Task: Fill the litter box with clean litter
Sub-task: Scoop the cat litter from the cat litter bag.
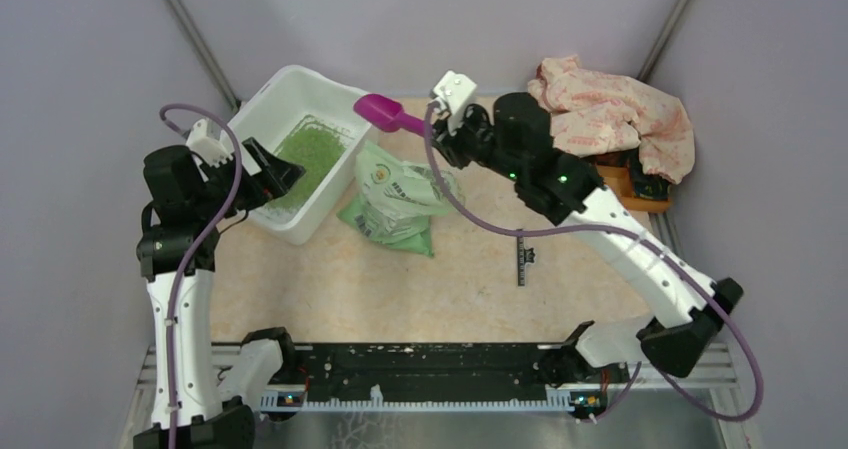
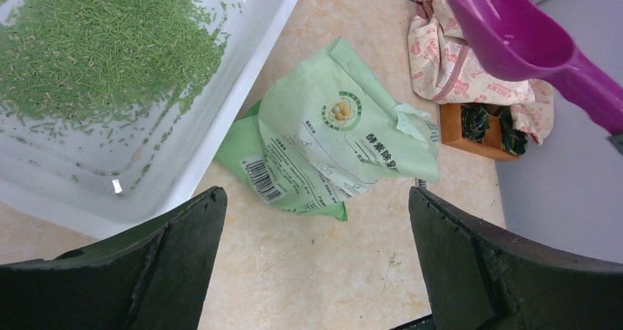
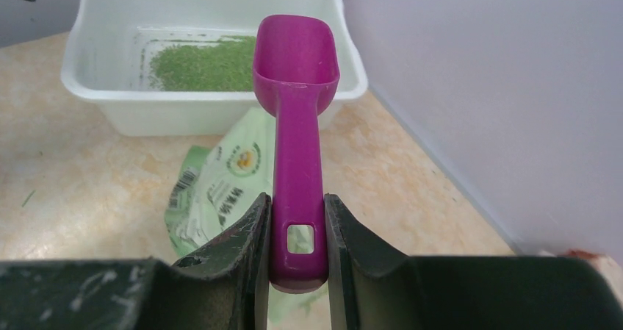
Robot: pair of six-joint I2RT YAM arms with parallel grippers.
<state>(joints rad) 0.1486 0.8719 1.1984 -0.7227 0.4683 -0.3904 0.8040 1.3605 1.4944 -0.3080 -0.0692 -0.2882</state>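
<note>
Right end effector point(image 3: 297, 223) clamps the scoop point(image 3: 295, 58) beside the litter box point(image 3: 103, 87) rim (left end effector point(image 2: 316, 198) gapes).

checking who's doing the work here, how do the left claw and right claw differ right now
The left claw stands wide open and empty; the right claw is shut on the handle of the purple scoop. The left claw hangs at the near edge of the litter box; the right claw hangs above the green bag, with the empty scoop by the box's right rim. Both are dark.

Beige table point(image 1: 400, 289): litter box point(image 1: 268, 109), green bag point(image 1: 395, 204), orange tray point(image 1: 618, 187) under patterned cloth point(image 1: 610, 109).
</note>
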